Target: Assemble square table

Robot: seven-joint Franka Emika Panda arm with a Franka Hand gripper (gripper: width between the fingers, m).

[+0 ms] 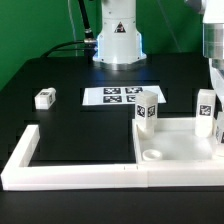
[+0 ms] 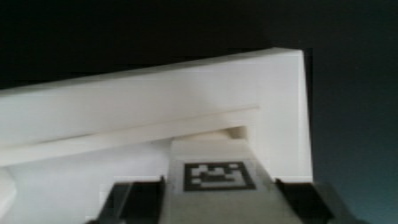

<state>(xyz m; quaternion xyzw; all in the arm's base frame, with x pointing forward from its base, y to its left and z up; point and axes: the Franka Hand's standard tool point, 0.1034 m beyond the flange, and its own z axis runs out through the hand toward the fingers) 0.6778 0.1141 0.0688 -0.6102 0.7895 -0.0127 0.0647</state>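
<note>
The square table slab (image 1: 180, 145) lies flat at about four o'clock in the exterior view, rimmed face up and tucked into the corner of the long border wall (image 1: 70, 175). One round hole (image 1: 153, 155) is open at its near corner. The marker board (image 1: 90, 97) sits just above centre. At three o'clock the gripper (image 1: 211, 92) reaches down over the slab's near right corner. In the wrist view its dark fingers (image 2: 134, 200) sit on either side of the held leg (image 2: 217, 172), and to my eye they are clamped on it. A standing leg (image 1: 147, 108) is upright at the slab's ten o'clock corner, and I cannot tell whether it is properly seated. A loose leg (image 1: 44, 97) lies well apart at nine o'clock. If the held leg goes down tilted or off its hole, it could jam or slip in the fingers. A sideways push could shift the slab or topple the standing leg. I can read no brand or words, only black-and-white tags on the legs and the board.
</note>
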